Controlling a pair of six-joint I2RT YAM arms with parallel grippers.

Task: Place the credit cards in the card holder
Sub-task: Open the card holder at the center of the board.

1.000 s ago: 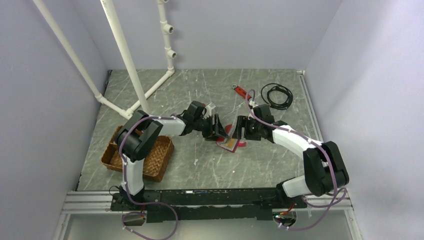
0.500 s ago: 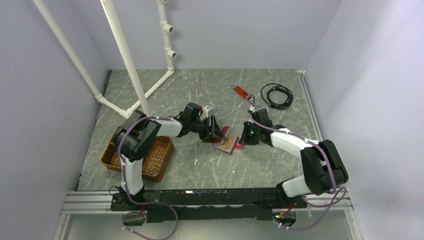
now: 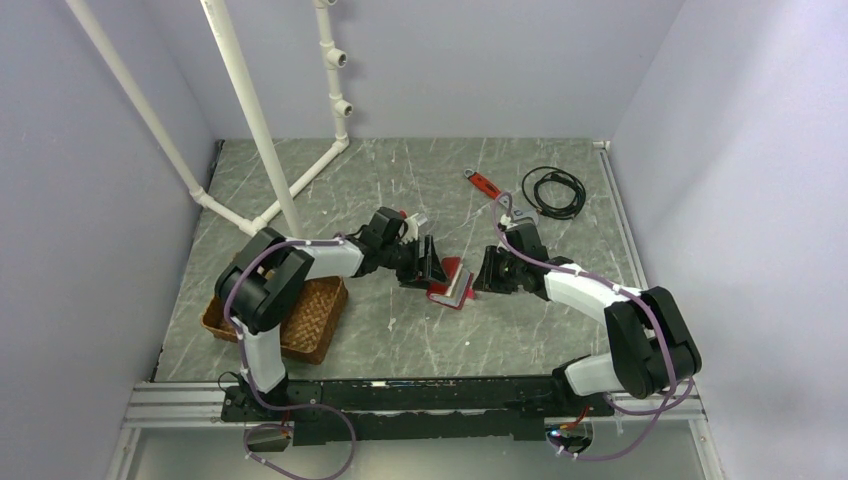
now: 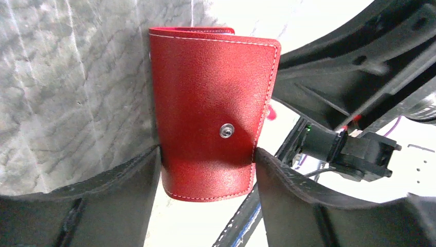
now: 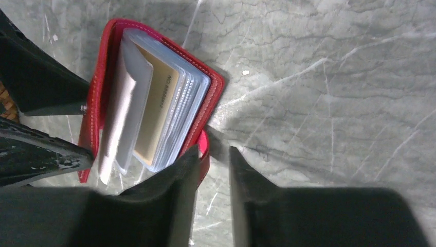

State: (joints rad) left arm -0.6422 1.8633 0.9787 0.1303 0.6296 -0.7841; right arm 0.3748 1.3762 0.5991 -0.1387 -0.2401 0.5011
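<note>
The red card holder (image 3: pixel 452 284) stands partly folded on the table between my two grippers. In the left wrist view its red cover (image 4: pixel 211 103) with a metal snap fills the gap between my fingers. Both fingers touch its side edges, so my left gripper (image 4: pixel 205 152) is shut on it. From the right wrist the holder (image 5: pixel 95 87) gapes open, showing clear sleeves with a gold-brown credit card (image 5: pixel 157 110) in one. My right gripper (image 5: pixel 213 152) sits at the holder's near corner, jaws a narrow gap apart with the holder's red strap between them; its left finger lies over the red edge.
A brown wicker tray (image 3: pixel 315 320) lies at the left near the left arm's base. A red-handled wrench (image 3: pixel 483 184) and a coiled black cable (image 3: pixel 553 190) are at the back right. White pipes (image 3: pixel 262 140) rise at the back left.
The holder has gone from lying spread on the table to folded up. My right gripper's jaws closed from wide to a narrow gap and moved in against the holder.
</note>
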